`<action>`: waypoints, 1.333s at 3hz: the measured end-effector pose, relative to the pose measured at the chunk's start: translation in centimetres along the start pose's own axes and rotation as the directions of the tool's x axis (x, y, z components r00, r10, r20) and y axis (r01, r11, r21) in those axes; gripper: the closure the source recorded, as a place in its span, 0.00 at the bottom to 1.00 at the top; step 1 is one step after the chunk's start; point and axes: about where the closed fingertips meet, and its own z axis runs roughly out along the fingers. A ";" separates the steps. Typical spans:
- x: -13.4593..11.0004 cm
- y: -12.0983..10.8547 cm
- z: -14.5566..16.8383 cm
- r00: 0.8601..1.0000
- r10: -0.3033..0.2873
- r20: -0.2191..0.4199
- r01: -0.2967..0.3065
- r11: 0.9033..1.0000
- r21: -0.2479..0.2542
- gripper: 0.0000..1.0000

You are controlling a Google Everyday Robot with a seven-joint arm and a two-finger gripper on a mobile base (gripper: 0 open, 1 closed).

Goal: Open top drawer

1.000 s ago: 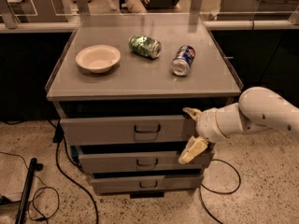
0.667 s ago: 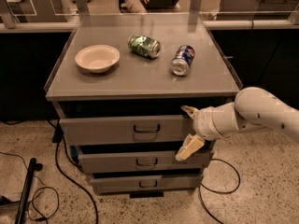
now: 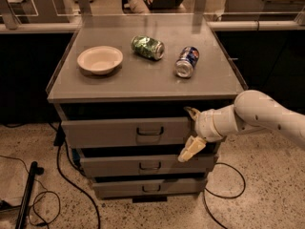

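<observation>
Count on the cabinet first: three flat grey metal drawers in one stack. Uppermost, the widest, tallest grey top drawer (image 3: 109, 132), right under the flat grey tabletop (image 3: 143, 82), with a dark gap between the two. Faces the camera squarely, front panel upright, long axis running left to right across the view. One small dark metal loop handle (image 3: 150, 131) at its centre, lying along that same line. Below, the narrower grey middle drawer (image 3: 114, 166), then the grey bottom drawer (image 3: 119, 187), each with a smaller handle, so three handles in all.

Up on the tabletop: one shallow round white bowl (image 3: 100, 59) at the left, upright. Two drink cans, both tipped on their sides: one green can (image 3: 147, 47) behind centre, one blue can (image 3: 187, 61) to its right, apart from each other and from the bowl.

One white robot arm (image 3: 267, 116) at the right, stretched leftward. One beige two-finger gripper (image 3: 191, 130) at the right end of the top drawer's front, well right of the loop handle, spread wide and holding nothing. Upper finger (image 3: 191, 112) by the panel's top edge, lower finger (image 3: 190, 149) hanging past its bottom edge in front of the middle drawer. Contact with the panel: cannot tell.

Down on the speckled floor (image 3: 267, 194): black cables (image 3: 71, 185) on both sides of the cabinet, one black pole (image 3: 27, 194) at lower left.
</observation>
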 end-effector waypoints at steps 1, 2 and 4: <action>0.0 0.0 0.0 1.000 0.000 0.000 0.000 1.000 0.000 0.18; 0.0 0.0 0.0 1.000 0.000 0.000 0.000 1.000 0.000 0.49; -0.4 -0.2 -0.6 1.000 0.000 0.000 0.000 1.000 0.000 0.95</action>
